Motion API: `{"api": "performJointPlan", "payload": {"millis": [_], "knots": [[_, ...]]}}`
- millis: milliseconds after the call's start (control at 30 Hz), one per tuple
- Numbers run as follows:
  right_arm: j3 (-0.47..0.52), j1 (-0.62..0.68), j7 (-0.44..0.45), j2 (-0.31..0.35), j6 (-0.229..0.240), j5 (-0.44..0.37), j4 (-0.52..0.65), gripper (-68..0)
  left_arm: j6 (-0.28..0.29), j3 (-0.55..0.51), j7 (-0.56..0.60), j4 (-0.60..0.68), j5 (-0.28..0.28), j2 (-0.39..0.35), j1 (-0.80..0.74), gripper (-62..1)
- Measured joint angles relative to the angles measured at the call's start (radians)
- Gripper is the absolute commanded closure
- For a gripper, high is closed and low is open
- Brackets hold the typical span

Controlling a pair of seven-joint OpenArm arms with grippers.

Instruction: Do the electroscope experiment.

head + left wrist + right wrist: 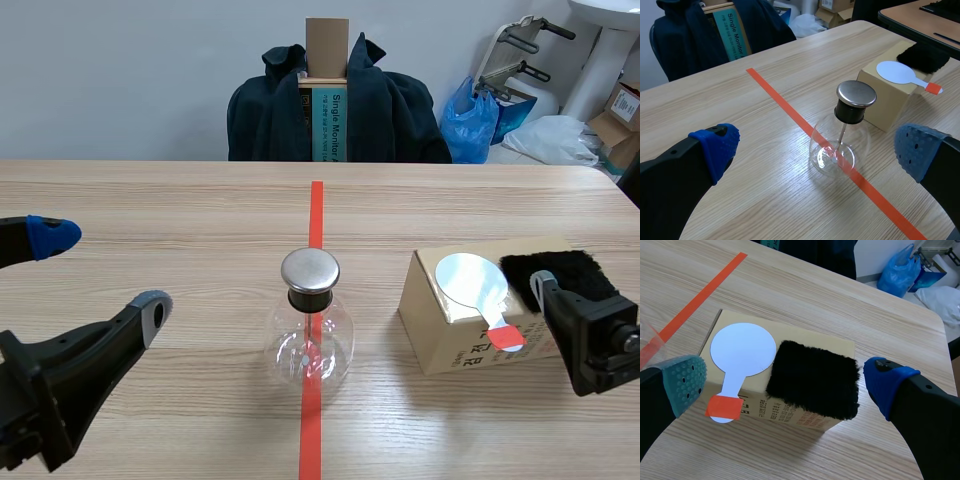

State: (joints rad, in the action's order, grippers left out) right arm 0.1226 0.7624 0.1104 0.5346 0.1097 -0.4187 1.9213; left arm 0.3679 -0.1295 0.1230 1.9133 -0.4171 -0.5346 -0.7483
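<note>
Our left gripper (100, 272) sits low at the near left, arm coming in flat over the table (150, 200). Its fingers are spread wide with nothing between them, pointed toward the middle. The right gripper (786, 379) comes in from the near right and hangs over the cardboard box (440, 320). Its fingers are also well apart and grip nothing: one pad is by the paddle (742, 349), the other past the far edge of the fur pad (815, 377).

The flask (310, 345) stands upright dead center on the orange-red tape line (316, 215). It's clear, round-bellied glass with a black stopper (310, 299), topped by a flat brushed-metal disc (309, 270), and a thin rod runs down inside. It's ahead of the left gripper, not touched.

The box is plain brown cardboard with print on its side, just right of the flask. On top, side by side, lie a smooth white round paddle with red tape on its short handle and a shaggy black rectangular fur pad.

At the far side, a dark jacket (400, 110) hangs over a chair.
</note>
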Motion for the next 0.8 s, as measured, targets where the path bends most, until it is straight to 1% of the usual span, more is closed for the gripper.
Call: {"api": "performJointPlan", "payload": {"millis": [33,100,633,800], "knots": [[0.000,0.000,0.005,0.000,0.011,0.000,0.000,-65.3,0.000,0.000,0.000,0.000,0.000,0.000,0.000,-62.3],[0.000,0.000,0.008,0.000,0.014,0.000,0.000,-65.3,0.000,0.000,0.000,0.000,0.000,0.000,0.000,-62.3],[0.000,0.000,0.009,0.000,0.014,0.000,0.000,-65.3,0.000,0.000,0.000,0.000,0.001,0.000,0.000,-62.3],[0.000,0.000,0.039,0.000,0.014,0.000,0.000,-65.3,0.000,0.000,0.000,0.000,0.001,0.000,0.000,-62.3]]}}
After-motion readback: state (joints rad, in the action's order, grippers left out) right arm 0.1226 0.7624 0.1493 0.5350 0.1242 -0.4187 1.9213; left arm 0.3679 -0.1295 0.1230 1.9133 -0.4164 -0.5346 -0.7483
